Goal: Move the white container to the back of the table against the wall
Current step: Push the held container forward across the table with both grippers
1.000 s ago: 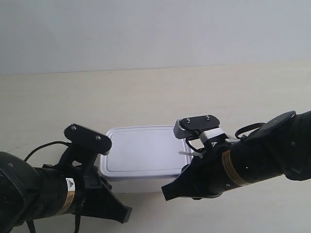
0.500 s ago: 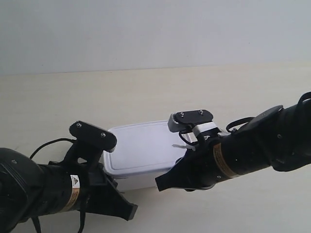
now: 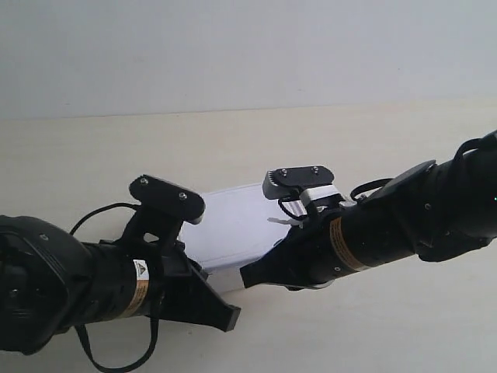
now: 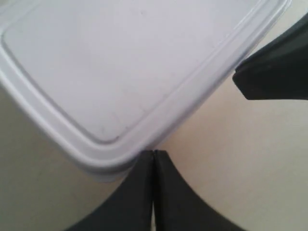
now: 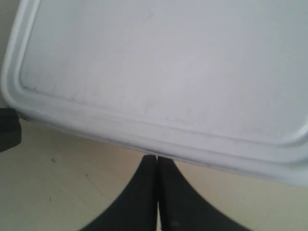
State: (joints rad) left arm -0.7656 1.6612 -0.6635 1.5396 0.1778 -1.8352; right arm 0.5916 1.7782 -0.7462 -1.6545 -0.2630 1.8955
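The white container [image 3: 233,225], with its flat raised-rim lid, lies on the cream table [image 3: 78,155], turned askew between two black arms. The wall [image 3: 248,54] stands well behind it. In the left wrist view, my left gripper [image 4: 153,153] is shut and empty, its tips against the rim at a rounded corner of the container [image 4: 120,62]. My right gripper [image 5: 157,158] is also shut on nothing, its tips against the long near edge of the container [image 5: 168,62]. In the exterior view, the left gripper [image 3: 230,317] belongs to the arm at the left and the right gripper [image 3: 247,277] to the arm at the right.
Bare cream table stretches from the container back to the wall. The right gripper's black finger [image 4: 274,67] shows close beside the container in the left wrist view. A dark piece of the left gripper [image 5: 7,127] sits at the edge of the right wrist view.
Both arms have pushed forward and inward. The container has slid a little toward the wall and turned, so its right end now sits farther back.
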